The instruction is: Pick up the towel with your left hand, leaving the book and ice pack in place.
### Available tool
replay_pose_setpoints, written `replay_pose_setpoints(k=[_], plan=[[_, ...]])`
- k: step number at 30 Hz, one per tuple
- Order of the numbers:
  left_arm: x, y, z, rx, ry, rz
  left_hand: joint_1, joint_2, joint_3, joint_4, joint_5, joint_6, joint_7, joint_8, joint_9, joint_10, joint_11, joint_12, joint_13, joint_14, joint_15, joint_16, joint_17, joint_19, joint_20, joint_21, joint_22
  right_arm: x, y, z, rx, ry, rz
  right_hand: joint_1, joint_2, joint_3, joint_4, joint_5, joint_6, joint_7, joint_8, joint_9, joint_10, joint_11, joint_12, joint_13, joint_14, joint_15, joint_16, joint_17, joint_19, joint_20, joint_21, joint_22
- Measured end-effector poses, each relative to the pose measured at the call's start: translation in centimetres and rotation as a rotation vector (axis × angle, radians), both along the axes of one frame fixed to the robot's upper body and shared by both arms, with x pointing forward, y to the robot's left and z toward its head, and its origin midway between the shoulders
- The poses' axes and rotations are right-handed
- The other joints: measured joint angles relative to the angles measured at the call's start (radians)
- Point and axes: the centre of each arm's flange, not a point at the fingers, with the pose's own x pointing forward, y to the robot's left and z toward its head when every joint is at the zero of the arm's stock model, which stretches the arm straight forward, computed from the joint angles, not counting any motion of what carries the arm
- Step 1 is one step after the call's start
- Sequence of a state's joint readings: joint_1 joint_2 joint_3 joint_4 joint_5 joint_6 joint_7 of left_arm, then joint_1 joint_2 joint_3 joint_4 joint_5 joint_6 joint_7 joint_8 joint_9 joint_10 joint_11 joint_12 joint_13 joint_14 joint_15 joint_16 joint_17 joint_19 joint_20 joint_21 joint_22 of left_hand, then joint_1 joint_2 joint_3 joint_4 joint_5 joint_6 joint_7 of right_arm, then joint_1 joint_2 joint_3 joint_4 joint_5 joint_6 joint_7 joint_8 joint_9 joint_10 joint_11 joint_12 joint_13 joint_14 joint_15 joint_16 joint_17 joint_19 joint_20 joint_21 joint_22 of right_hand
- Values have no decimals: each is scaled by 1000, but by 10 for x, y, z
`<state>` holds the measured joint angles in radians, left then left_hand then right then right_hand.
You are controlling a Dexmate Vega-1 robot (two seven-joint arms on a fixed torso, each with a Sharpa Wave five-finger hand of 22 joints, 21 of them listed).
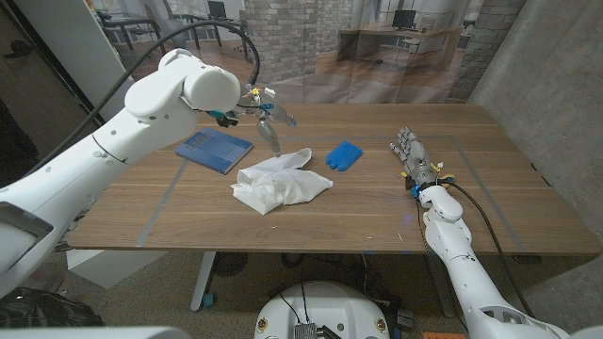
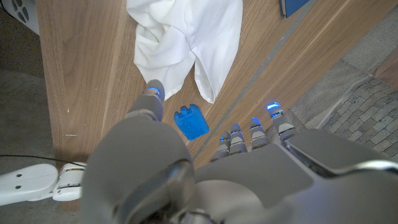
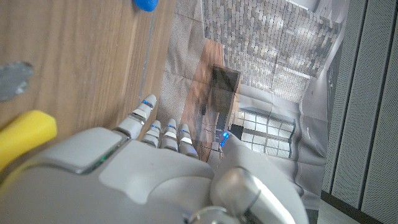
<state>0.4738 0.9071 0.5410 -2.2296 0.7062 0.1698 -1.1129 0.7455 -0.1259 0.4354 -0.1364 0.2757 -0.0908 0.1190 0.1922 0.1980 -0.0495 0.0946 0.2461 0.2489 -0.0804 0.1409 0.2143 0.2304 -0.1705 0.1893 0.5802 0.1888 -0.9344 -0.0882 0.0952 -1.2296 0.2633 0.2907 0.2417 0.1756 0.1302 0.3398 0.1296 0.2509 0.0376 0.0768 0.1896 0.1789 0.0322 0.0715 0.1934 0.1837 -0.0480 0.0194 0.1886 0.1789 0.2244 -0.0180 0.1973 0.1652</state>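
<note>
A crumpled white towel point(image 1: 280, 181) lies on the wooden table point(image 1: 377, 212) near its middle. My left hand point(image 1: 266, 115) hangs in the air above the towel's far edge, fingers apart and pointing down, holding nothing. In the left wrist view the towel point(image 2: 186, 38) lies beyond the fingers point(image 2: 153, 99), with the blue ice pack point(image 2: 191, 122) between thumb and fingers but down on the table. The ice pack point(image 1: 344, 154) sits just right of the towel. A blue book point(image 1: 215, 150) lies left of it. My right hand point(image 1: 415, 156) waits at the table's right side, fingers extended.
The table's front edge point(image 1: 283, 247) runs close below the towel. A grey panel point(image 1: 546, 85) stands to the right of the table. Brick walls and desks show behind the table.
</note>
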Motion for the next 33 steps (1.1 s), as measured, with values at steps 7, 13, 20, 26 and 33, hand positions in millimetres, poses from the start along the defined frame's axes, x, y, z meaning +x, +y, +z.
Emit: replay_pose_setpoints(k=[7,13,20,26,33], plan=[[0,0,-6,15,-14,7,0,0,-7,7,6,-2,-1,0,0,-10,0,0,6,-15,5,0,8,0,0,-8,0,0,1,0,-6,1,-3,0,0,0,0,0,0,0,0,0,0,0,0,0,2,2,0,0,0,0,0,0],[1,2,-10,50,-42,28,0,0,-11,11,10,-2,-1,0,0,-16,5,0,12,-15,5,0,13,0,0,-8,4,1,3,0,-11,3,-4,0,0,0,0,0,0,0,0,0,5,5,0,0,2,2,0,0,5,5,0,0],[3,3,-16,53,-33,32,-4,4,-15,15,12,-12,0,0,0,-27,5,7,19,-25,5,0,19,0,0,-15,5,1,4,1,-13,3,-5,0,0,0,0,0,11,0,0,0,5,5,0,0,2,2,0,0,5,6,0,0],[5,4,-20,63,-39,41,-8,8,-22,22,12,-13,-1,0,0,-32,0,7,23,-30,10,0,23,0,0,-15,5,0,6,1,-15,3,-4,0,0,0,0,0,11,0,0,0,5,5,0,0,5,-2,0,0,9,2,0,0],[8,5,-26,55,-25,42,-12,12,-29,26,14,-13,-1,0,0,-32,0,13,28,-36,4,0,28,0,0,-22,5,-1,6,2,-18,-9,-5,0,0,0,0,0,11,0,0,0,5,5,0,0,11,4,0,0,16,2,0,0]])
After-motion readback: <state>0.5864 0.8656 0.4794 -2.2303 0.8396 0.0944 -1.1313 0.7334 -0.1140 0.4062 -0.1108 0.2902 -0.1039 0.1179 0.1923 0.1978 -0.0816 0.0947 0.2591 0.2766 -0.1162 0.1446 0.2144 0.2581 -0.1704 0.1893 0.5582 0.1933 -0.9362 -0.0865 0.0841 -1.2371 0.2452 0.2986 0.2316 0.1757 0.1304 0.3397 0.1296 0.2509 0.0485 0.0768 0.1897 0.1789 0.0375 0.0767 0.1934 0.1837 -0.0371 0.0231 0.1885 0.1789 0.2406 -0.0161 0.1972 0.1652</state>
